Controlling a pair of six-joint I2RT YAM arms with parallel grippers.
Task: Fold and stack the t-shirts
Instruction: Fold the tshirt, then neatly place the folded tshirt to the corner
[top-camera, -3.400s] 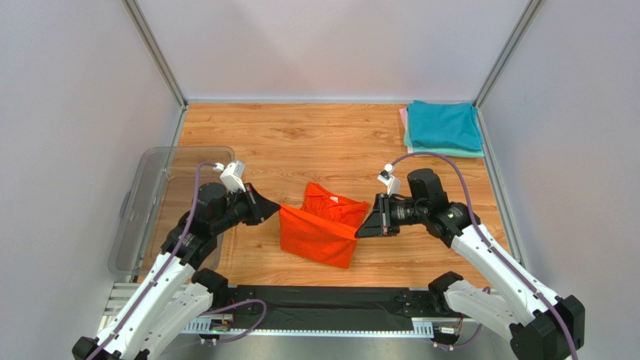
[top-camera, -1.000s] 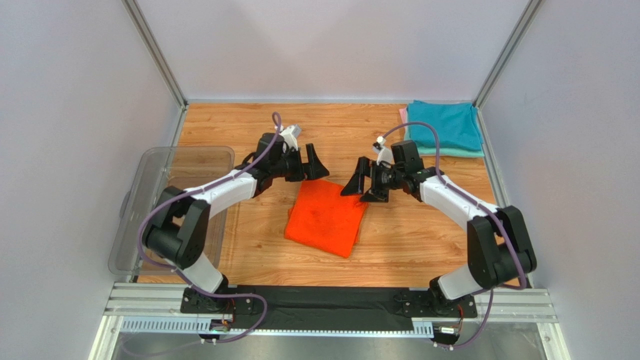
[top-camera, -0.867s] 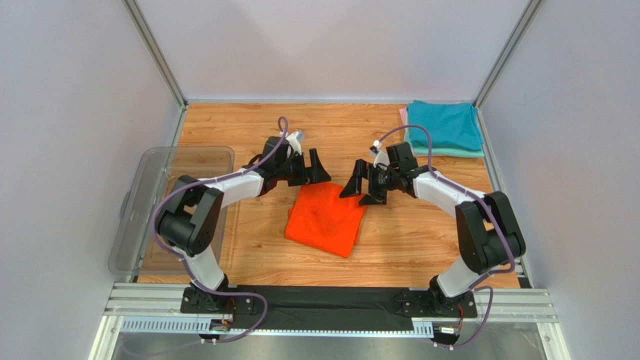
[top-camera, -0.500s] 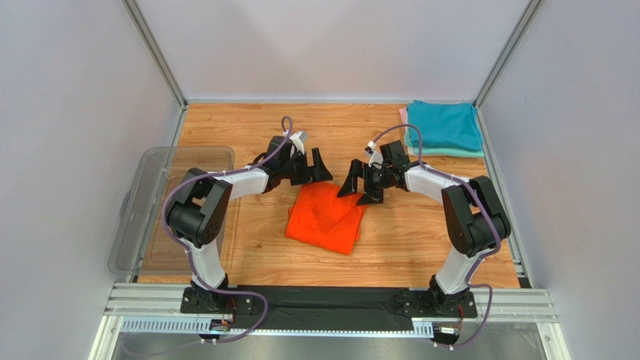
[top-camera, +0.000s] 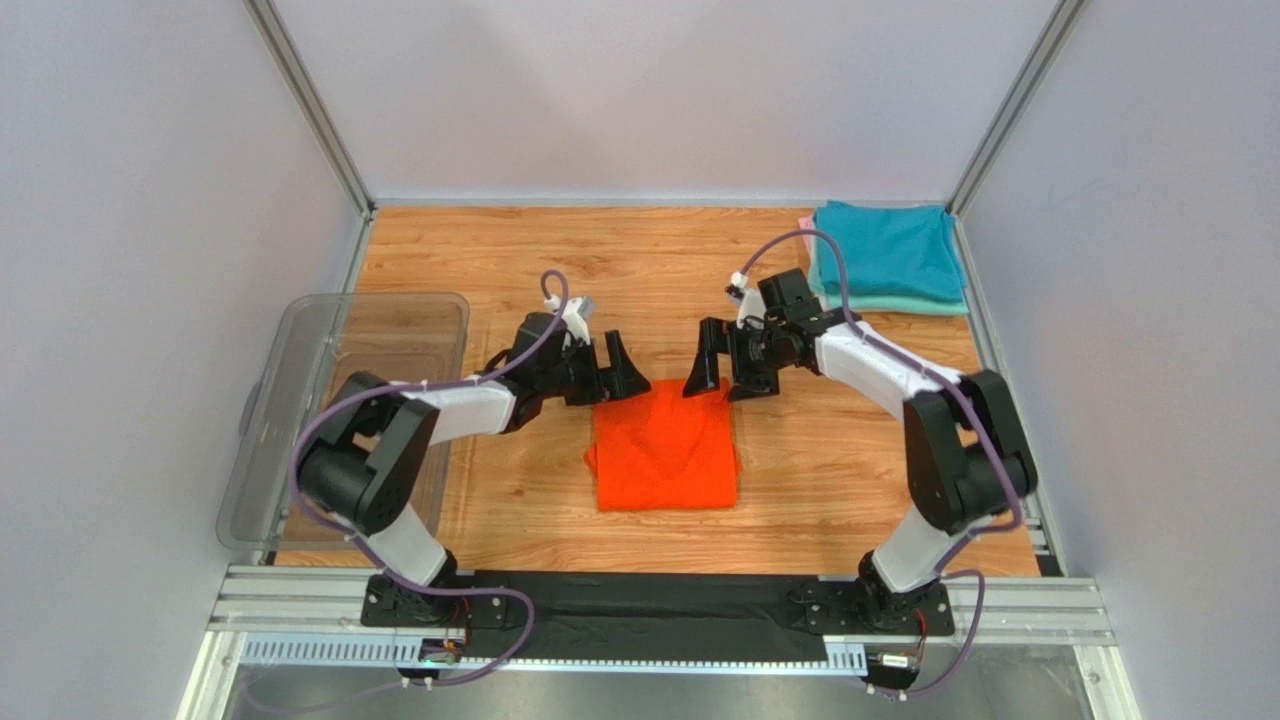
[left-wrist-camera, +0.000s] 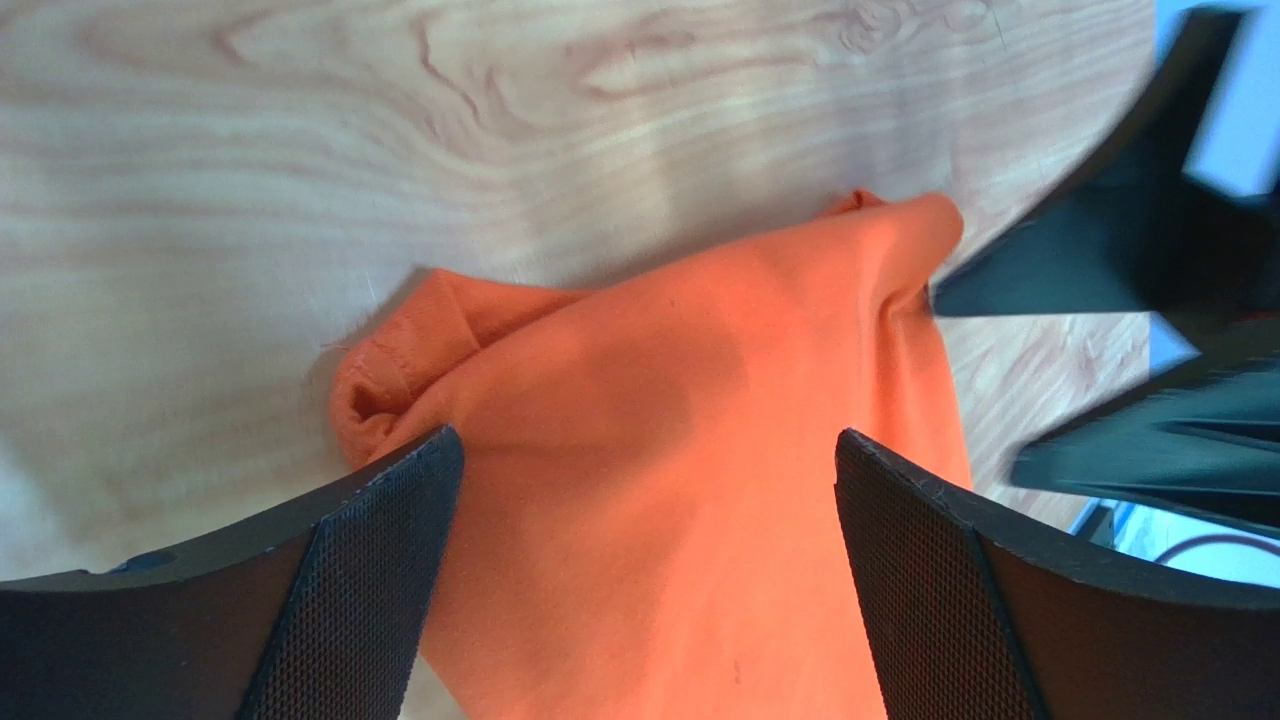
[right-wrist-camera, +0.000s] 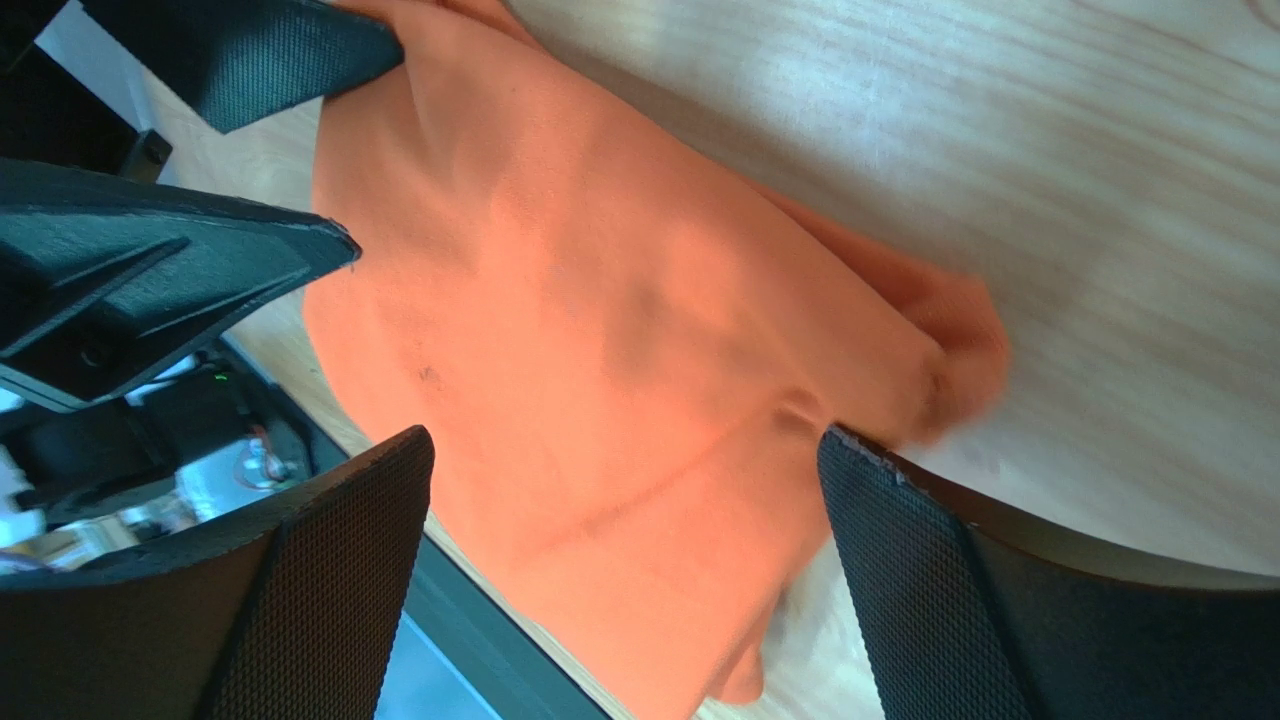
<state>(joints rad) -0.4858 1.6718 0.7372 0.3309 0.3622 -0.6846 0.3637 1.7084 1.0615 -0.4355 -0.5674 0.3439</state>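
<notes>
While the folded orange t-shirt (top-camera: 664, 455) is lying flat on the table (top-camera: 842, 450), the left tool (top-camera: 619, 378) and right tool (top-camera: 724, 375) are hovering at its far corners, both spread wide, gripping nothing. The teal t-shirt (top-camera: 890, 251) is topping the far-right pile.

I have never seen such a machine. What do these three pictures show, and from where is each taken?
Two robot arms stand at the near edge of a wooden table. The wide picture looks down from above; the two close pictures come from cameras on the wrists. The left tool and right tool are both open at the far edge of a folded orange t-shirt, holding nothing. A teal t-shirt tops a folded pile in the far right corner. A clear plastic tub sits at the left.
</notes>
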